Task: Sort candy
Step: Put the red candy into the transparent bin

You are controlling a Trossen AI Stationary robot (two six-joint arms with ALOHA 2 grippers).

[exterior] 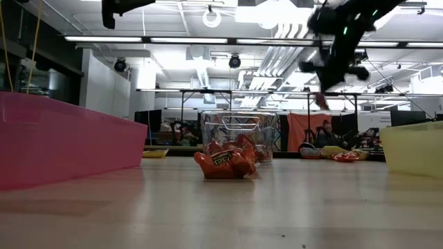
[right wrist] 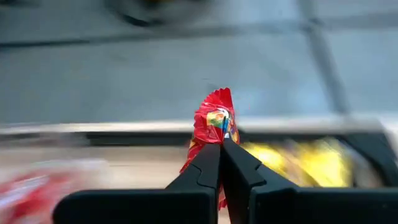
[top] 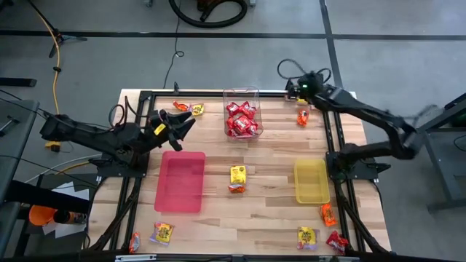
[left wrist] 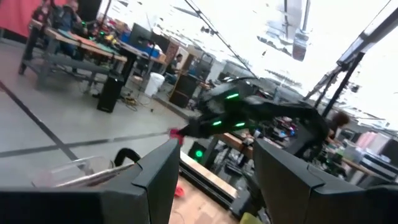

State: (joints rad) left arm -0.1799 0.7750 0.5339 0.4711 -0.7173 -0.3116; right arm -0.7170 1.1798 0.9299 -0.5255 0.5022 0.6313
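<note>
Two arms in my view from above, and I'll sweep left to right. My left gripper (top: pixel 188 124) hangs over the table's far-left part, just past the flat pink plastic tray (top: pixel 180 181), its dark fingers (left wrist: pixel 155 180) spread apart with nothing between them. Beside it, near the far edge, sit an orange crinkly packet (top: pixel 180 106) and a yellow crinkly packet (top: pixel 196 110). Down at the near-left corner I see a small red packet (top: pixel 135 241) and a yellow-and-purple wrapped packet (top: pixel 162 233).

Middle of the light wooden slatted table (top: pixel 269 196): a clear plastic tub (top: pixel 241 113) with glossy red wrapped candies (top: pixel 242 120) piled inside, and nearer me a yellow packet (top: pixel 237 175) touching a crumpled orange packet (exterior: pixel 225 161) that fills the low view's centre.

Over to the right, my right gripper (top: pixel 290 89) is up at the far-right corner, above the black frame rail (top: pixel 277 94). Its fingers (right wrist: pixel 208 168) are pinched tight on a red crinkly candy packet (right wrist: pixel 214 124), the foil fanning out above the tips. An orange wrapped packet (top: pixel 302 118) lies below it on the wood, the flat yellow plastic tray (top: pixel 312 182) sits nearer me, and three more packets, orange (top: pixel 328 214), yellow (top: pixel 306 237) and red (top: pixel 336 241), are scattered at the near-right corner.
</note>
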